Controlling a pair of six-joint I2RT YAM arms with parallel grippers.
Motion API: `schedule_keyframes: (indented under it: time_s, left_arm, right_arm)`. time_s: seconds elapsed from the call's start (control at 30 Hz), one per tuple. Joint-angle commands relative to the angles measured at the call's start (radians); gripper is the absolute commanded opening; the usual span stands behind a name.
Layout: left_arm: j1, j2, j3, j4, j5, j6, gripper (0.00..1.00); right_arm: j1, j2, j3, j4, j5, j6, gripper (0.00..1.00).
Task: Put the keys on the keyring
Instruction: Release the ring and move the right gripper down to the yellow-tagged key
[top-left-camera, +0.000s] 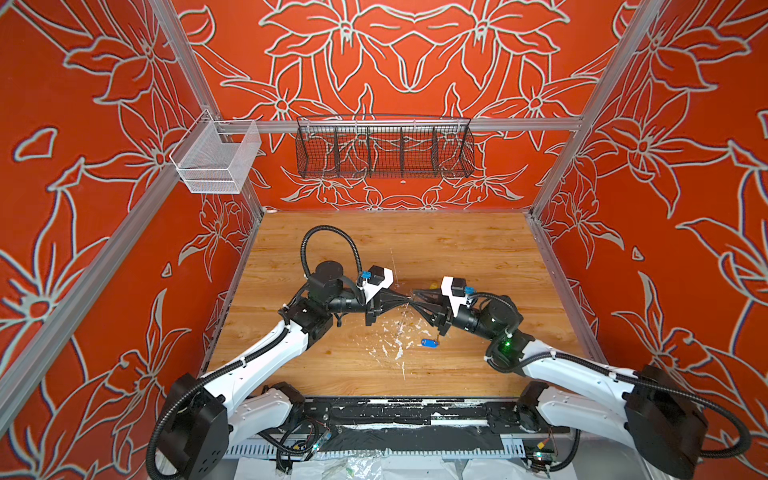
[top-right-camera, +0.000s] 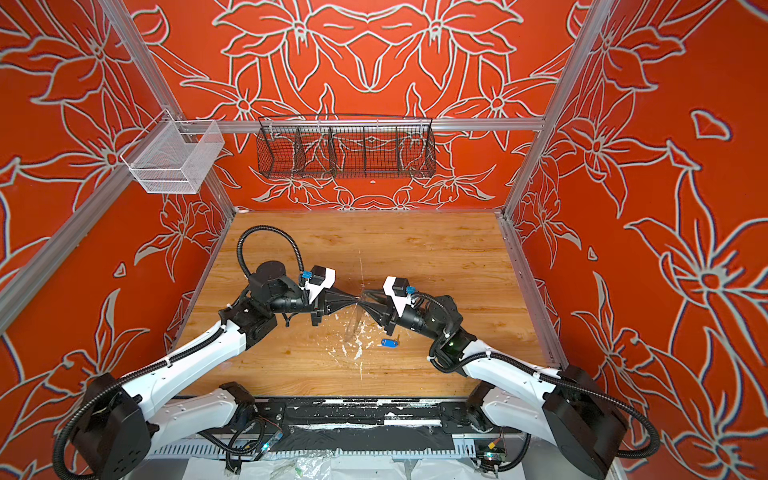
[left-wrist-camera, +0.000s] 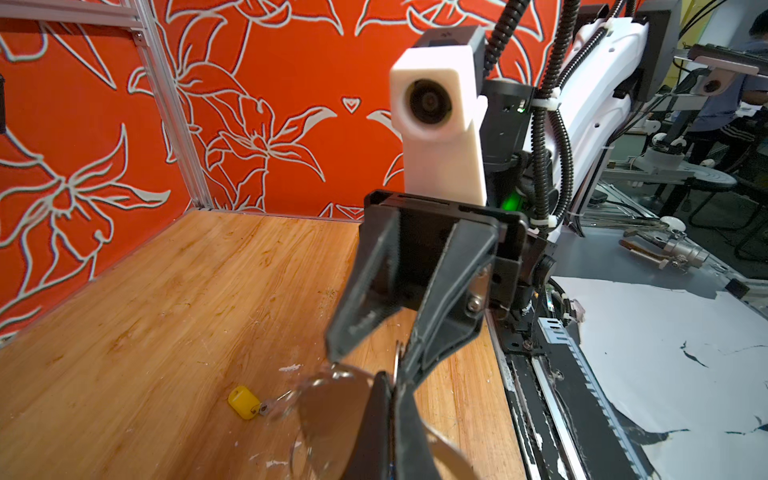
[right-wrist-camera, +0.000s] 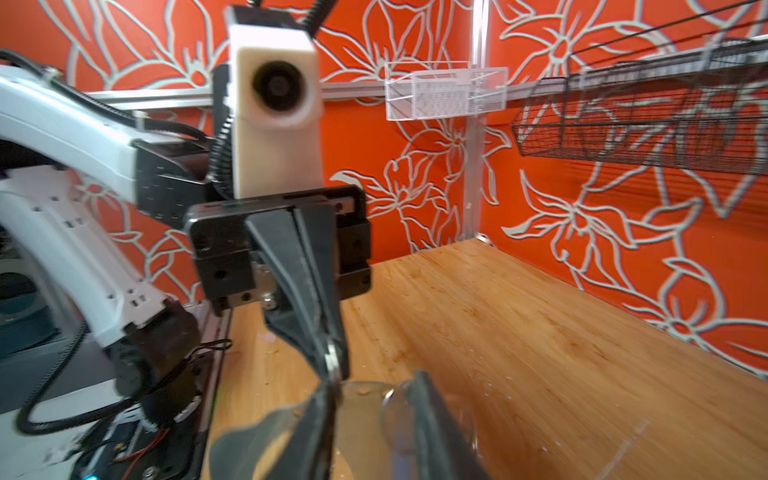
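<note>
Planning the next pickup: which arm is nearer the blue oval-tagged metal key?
Right. The right gripper hangs just beyond the blue-tagged key, wrist beside it; the left gripper sits farther left.

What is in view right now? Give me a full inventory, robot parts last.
keyring: one, grey, clamped in the left gripper over mid-table.
yellow-tag key: one, yellow tag, by the keyring's edge; attached or not, cannot tell.
blue-tag key: one, blue tag, on the table, robot-side of the right gripper.
table: one, light wood.
mesh basket: one, white, left rail.
wire basket: one, black, back rail.
left gripper: one, black, shut on the keyring.
right gripper: one, black, jaws apart at the keyring.
</note>
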Motion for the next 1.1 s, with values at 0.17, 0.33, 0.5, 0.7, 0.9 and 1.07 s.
schedule_keyframes:
  time_s: [0.17, 0.33, 0.5, 0.7, 0.9, 1.07]
  left_arm:
    - [0.167, 0.030, 0.059, -0.093, -0.241, -0.169, 0.00]
    - [0.204, 0.048, 0.050, -0.079, -0.251, -0.128, 0.00]
    - [0.204, 0.078, 0.083, -0.077, -0.209, -0.079, 0.00]
    - [0.204, 0.101, 0.106, -0.058, -0.218, -0.046, 0.00]
    - [0.203, 0.164, 0.158, 0.031, -0.214, -0.069, 0.00]
    - [0.204, 0.283, 0.287, 0.029, -0.220, -0.114, 0.00]
  right_arm:
    - [0.008, -0.101, 0.187, -0.361, 0.301, 0.292, 0.73]
    - [0.007, -0.094, 0.262, -0.520, 0.328, 0.334, 0.77]
    - [0.007, -0.109, 0.231, -0.488, 0.387, 0.314, 0.81]
    - [0.007, -0.109, 0.220, -0.509, 0.412, 0.267, 0.82]
    - [0.005, -0.090, 0.183, -0.528, 0.541, 0.128, 0.71]
    - [-0.090, 0.012, 0.131, -0.518, 0.533, 0.010, 0.42]
